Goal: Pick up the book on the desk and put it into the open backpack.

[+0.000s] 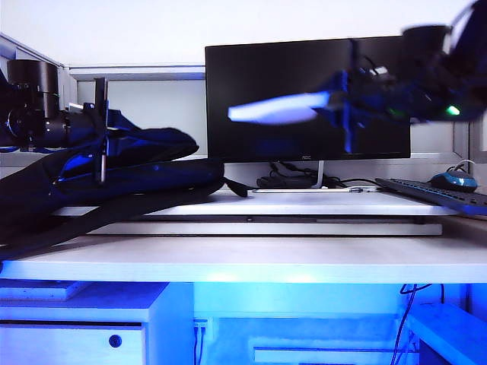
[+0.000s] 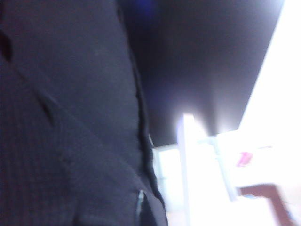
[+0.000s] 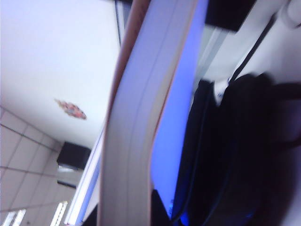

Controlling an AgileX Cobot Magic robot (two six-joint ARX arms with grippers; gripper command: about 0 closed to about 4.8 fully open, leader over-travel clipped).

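The book (image 1: 274,112) hangs in the air in front of the monitor, roughly level, with my right gripper (image 1: 342,103) shut on its right end. In the right wrist view its white page edges (image 3: 141,117) run straight out from between the dark fingers (image 3: 157,209). The dark backpack (image 1: 137,175) with blue lining lies on the left of the desk (image 1: 228,266), its mouth facing the book. My left gripper (image 1: 101,137) is shut on the backpack's upper flap. Dark backpack fabric (image 2: 70,117) fills most of the left wrist view, and the jaws themselves are hidden there. The backpack (image 3: 235,155) also shows beyond the book.
A black monitor (image 1: 304,137) stands at the back on a low white platform (image 1: 304,204). A dark keyboard (image 1: 434,194) and a mouse (image 1: 454,181) lie at the right. Cables trail behind the monitor stand.
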